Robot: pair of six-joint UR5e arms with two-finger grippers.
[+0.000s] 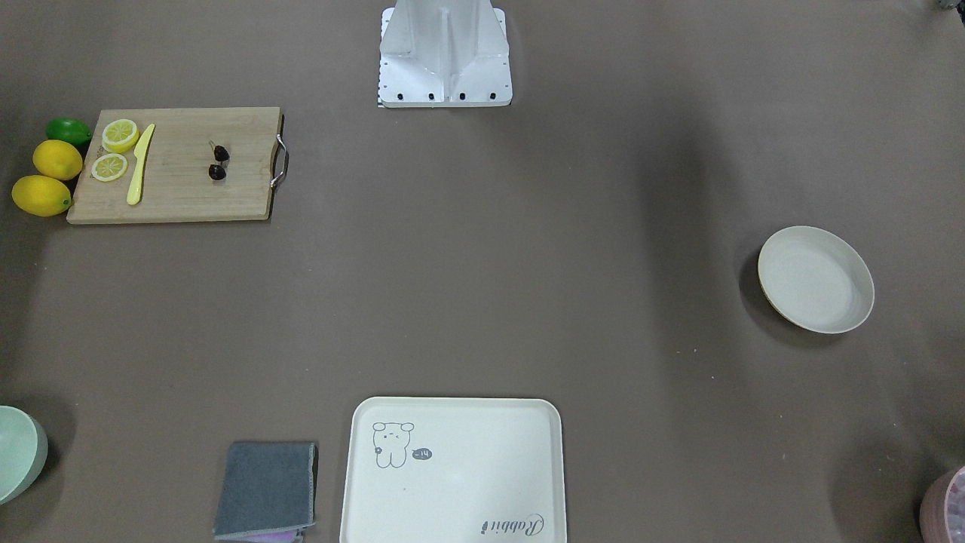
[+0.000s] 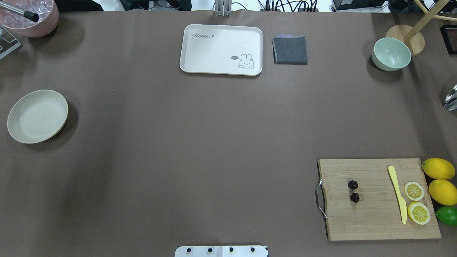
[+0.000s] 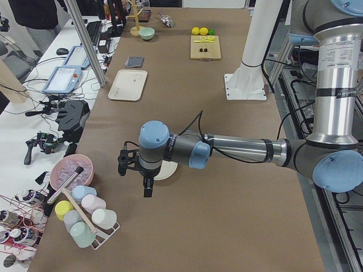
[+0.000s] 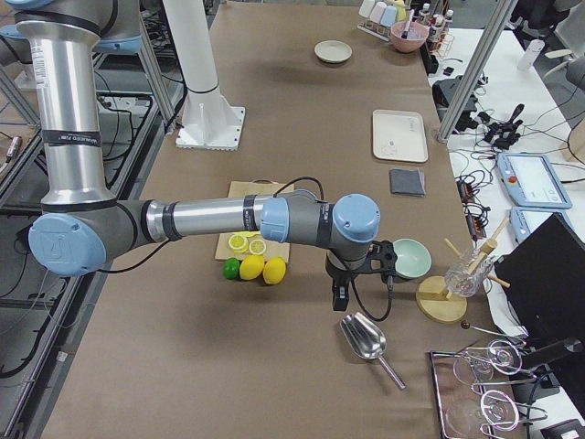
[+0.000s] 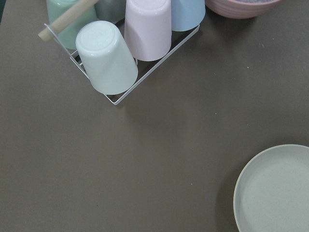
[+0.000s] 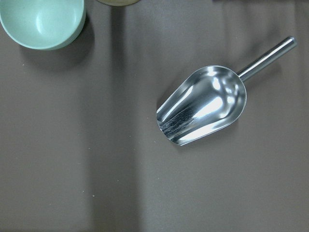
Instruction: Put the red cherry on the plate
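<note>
The red cherry (image 2: 353,191), a pair of small dark fruits joined by thin stems, lies near the middle of the cutting board (image 2: 378,214) on the robot's right side of the counter (image 2: 214,142). It is apart from the yellow knife (image 2: 398,194) and the lemon slices (image 2: 416,201). The plate (image 2: 37,116) sits bare, well apart, at the far left. Neither arm has begun the pick. The right claw (image 4: 338,297) hovers off the board's outer end, above the metal scoop (image 6: 203,104) and near the mint-green bowl (image 6: 41,21). The left claw (image 3: 146,187) hangs just beside the plate. Both claws are wide open. The right arm looks the better one for the grasp. It should come in over the board, centre on the pair and descend straight. It should close across one fruit or where the stems meet, gently, since such glossy little bodies probably roll or squirt aside. The carry to the plate crosses the whole counter, so a firm hold matters before lifting.
</note>
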